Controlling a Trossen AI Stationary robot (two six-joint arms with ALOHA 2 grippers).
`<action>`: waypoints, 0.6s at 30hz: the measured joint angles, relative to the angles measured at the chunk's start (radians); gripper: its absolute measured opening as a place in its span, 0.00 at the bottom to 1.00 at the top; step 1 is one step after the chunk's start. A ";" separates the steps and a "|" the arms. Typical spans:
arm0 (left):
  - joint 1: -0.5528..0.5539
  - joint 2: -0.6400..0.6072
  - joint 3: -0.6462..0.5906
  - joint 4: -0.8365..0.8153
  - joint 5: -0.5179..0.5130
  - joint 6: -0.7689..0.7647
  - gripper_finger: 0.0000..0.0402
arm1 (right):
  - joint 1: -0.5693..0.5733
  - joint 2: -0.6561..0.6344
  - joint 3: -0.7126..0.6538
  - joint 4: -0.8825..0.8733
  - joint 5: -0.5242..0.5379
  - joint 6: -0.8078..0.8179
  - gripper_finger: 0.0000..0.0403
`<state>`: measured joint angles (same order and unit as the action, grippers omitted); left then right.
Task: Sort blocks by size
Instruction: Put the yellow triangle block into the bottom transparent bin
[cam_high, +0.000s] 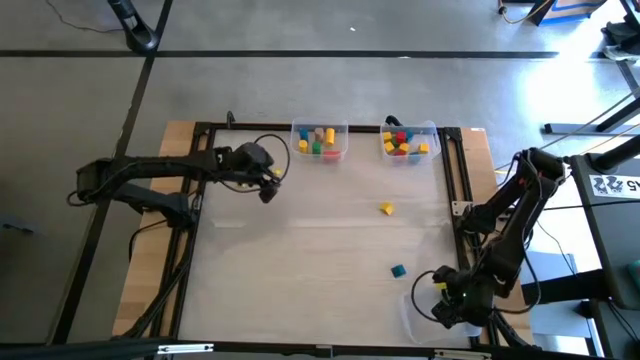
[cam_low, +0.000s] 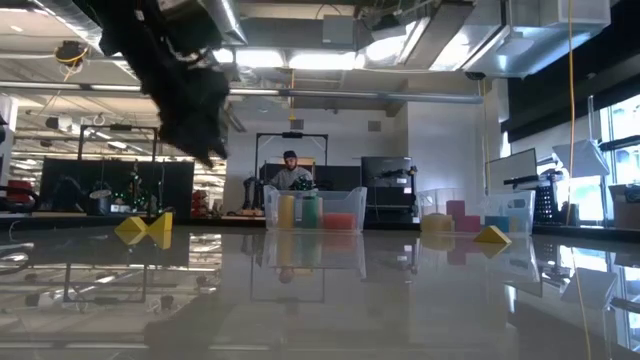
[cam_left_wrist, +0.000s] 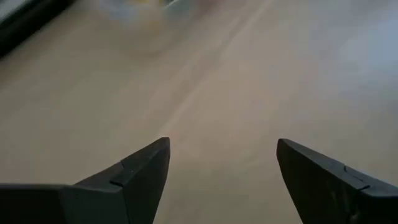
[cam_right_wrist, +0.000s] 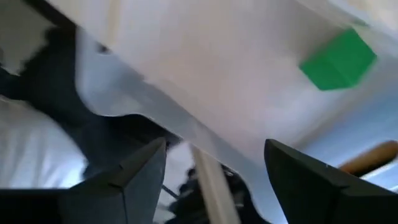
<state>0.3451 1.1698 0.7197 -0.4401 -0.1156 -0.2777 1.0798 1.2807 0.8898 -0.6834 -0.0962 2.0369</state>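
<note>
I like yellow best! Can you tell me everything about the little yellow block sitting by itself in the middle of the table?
The yellow block is tiny, solid yellow and chunky, looking like painted wood or plastic. It rests alone on the bare pale table, right of the middle, with nothing touching it. The two clear bins of blocks sit farther back, and a small blue block lies nearer the front. Neither claw is near it.

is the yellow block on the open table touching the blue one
Apart. The high view shows bare table between the yellow block and the blue block.

Blocks (cam_high: 318, 141) in two far bins (cam_high: 342, 130)
</note>
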 joint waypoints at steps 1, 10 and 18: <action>0.006 0.000 0.000 -0.036 -0.040 -0.001 0.71 | 0.000 -0.011 0.000 0.005 0.023 -0.001 0.66; 0.091 0.057 0.000 -0.232 -0.144 0.050 0.71 | 0.000 -0.041 0.000 0.006 0.279 -0.105 0.65; 0.200 0.176 0.000 -0.279 -0.107 0.257 0.71 | 0.000 -0.040 0.000 0.001 0.330 -0.140 0.64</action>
<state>0.5448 1.3460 0.7197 -0.7195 -0.2224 -0.0203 1.0798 1.2404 0.8898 -0.6827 0.2336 1.8965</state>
